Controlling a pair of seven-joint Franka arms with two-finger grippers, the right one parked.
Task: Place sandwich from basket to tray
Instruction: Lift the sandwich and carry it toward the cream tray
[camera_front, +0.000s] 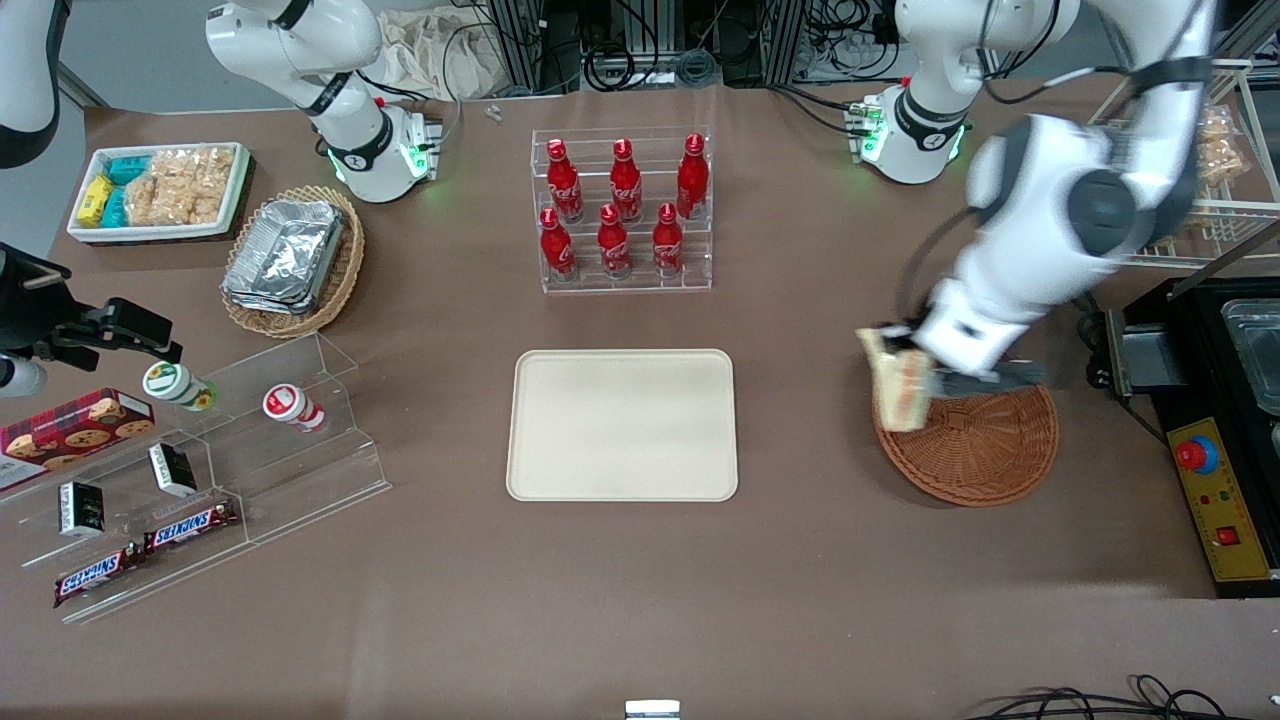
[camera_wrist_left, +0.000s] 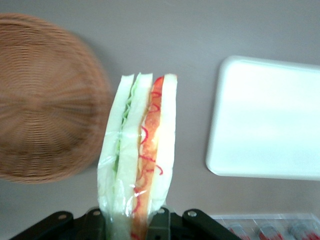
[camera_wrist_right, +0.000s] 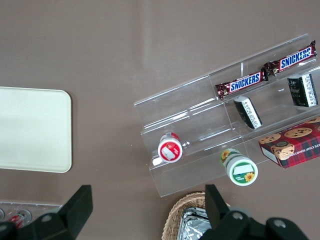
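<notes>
The sandwich (camera_front: 897, 385) (camera_wrist_left: 140, 150), a wrapped wedge of white bread with green and orange-red filling, hangs in the air, held by my gripper (camera_front: 925, 378) (camera_wrist_left: 134, 222), which is shut on it. It hovers over the rim of the reddish-brown wicker basket (camera_front: 985, 450) (camera_wrist_left: 47, 105), on the side facing the tray. The basket holds nothing else that shows. The cream tray (camera_front: 622, 424) (camera_wrist_left: 272, 117) lies flat in the middle of the table, apart from the basket, with nothing on it.
A clear rack of red bottles (camera_front: 624, 212) stands farther from the front camera than the tray. A dark machine with a red button (camera_front: 1215, 460) sits at the working arm's end. A tan basket of foil trays (camera_front: 290, 258) and snack shelves (camera_front: 190, 470) lie toward the parked arm's end.
</notes>
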